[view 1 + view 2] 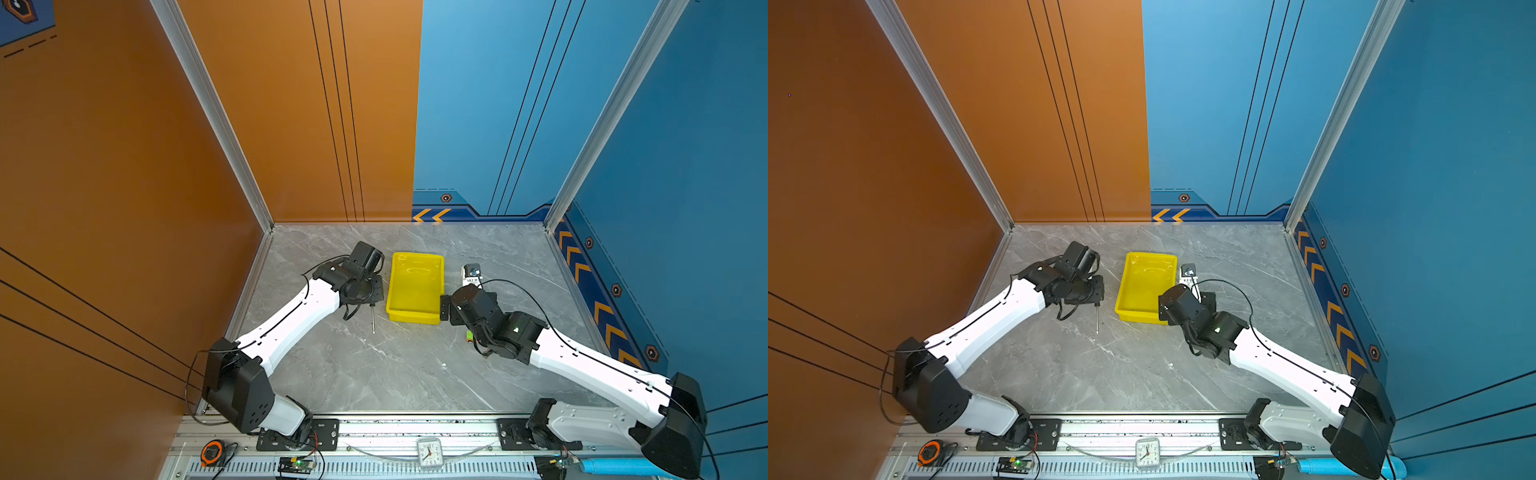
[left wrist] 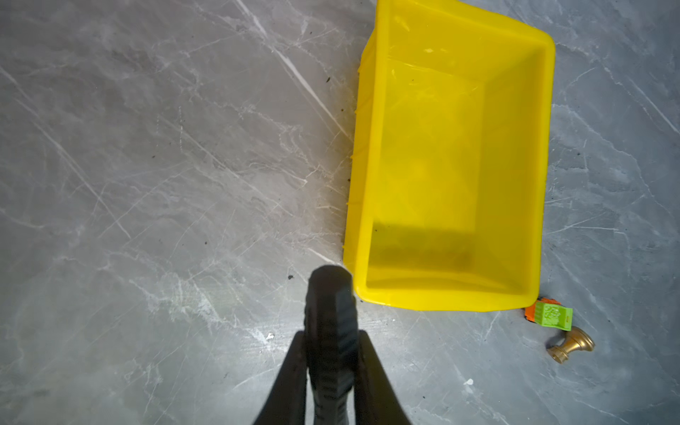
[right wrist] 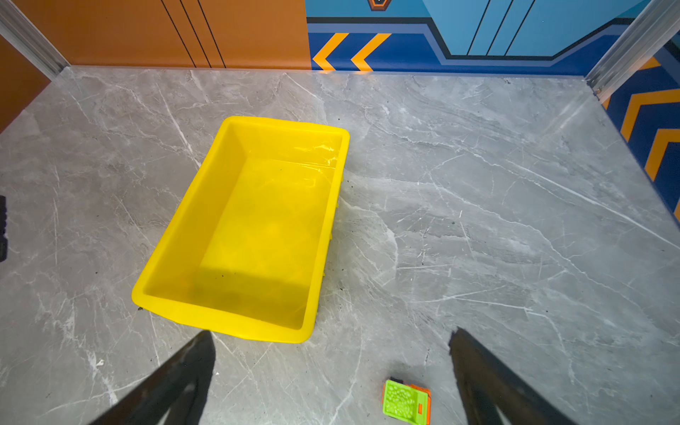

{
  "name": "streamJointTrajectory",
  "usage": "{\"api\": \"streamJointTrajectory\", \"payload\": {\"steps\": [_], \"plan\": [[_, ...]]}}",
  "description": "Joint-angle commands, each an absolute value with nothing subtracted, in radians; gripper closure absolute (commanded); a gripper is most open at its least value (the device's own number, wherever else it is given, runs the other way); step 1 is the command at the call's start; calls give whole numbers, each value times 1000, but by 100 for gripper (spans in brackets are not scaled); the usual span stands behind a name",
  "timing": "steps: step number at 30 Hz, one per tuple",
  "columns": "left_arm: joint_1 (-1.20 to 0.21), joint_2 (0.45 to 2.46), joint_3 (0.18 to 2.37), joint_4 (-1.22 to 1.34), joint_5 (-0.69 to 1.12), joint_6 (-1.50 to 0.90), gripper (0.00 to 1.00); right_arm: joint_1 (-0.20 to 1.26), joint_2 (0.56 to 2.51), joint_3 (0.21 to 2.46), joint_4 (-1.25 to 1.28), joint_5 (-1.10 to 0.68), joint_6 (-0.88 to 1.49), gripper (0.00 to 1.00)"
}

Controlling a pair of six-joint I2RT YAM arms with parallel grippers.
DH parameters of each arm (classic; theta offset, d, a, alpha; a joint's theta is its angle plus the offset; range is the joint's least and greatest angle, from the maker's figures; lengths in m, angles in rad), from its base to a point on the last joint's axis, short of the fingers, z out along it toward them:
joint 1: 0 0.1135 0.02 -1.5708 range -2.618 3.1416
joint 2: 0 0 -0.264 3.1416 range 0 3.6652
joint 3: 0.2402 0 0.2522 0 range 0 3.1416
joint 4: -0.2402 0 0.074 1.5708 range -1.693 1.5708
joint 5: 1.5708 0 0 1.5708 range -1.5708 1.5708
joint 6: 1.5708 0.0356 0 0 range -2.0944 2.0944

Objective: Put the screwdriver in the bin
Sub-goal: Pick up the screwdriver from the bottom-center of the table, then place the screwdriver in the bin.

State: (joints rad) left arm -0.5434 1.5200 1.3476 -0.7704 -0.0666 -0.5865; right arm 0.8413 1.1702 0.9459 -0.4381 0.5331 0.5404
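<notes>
The left arm (image 1: 291, 316) reaches from its base at the near left edge of the counter (image 1: 395, 374) diagonally toward the far centre. Its white forearm rises to a wrist that bends sharply downward. Its tool (image 2: 331, 342) is clenched on the black ribbed handle of the screwdriver (image 2: 331, 301), with one finger pressed on each side, as the left wrist view shows. In both top views the thin silver shaft sticks out from under the wrist toward the near edge. Whether its tip touches the counter cannot be told. The screwdriver is outside the bin (image 1: 415, 286), just left of the bin's near left corner.

The right arm (image 1: 582, 353) comes in from the near right edge and stretches toward the centre, with its wrist folded low over the counter. Its tool (image 3: 331, 338) is released, its fingers spread wide, and it sits just beside the bin's near right corner. A small green-and-orange toy car (image 3: 406, 403) lies on the counter close to that tool. The bin stands on the counter between the two tools.
</notes>
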Motion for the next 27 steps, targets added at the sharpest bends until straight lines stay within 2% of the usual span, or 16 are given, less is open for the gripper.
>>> {"api": "streamJointTrajectory", "payload": {"steps": [1,7,14,27], "plan": [[-549,1603,1456,-791,-22,-532,100,785,1145,971,-467,477,515,0],[-575,1798,1682,-792,-18,-513,100,674,1119,977,-480,414,496,0],[-588,1997,1895,-792,-10,-526,100,613,1124,984,-494,359,476,0],[-628,2192,2045,-793,-36,-559,100,560,1191,997,-458,308,462,0]]}}
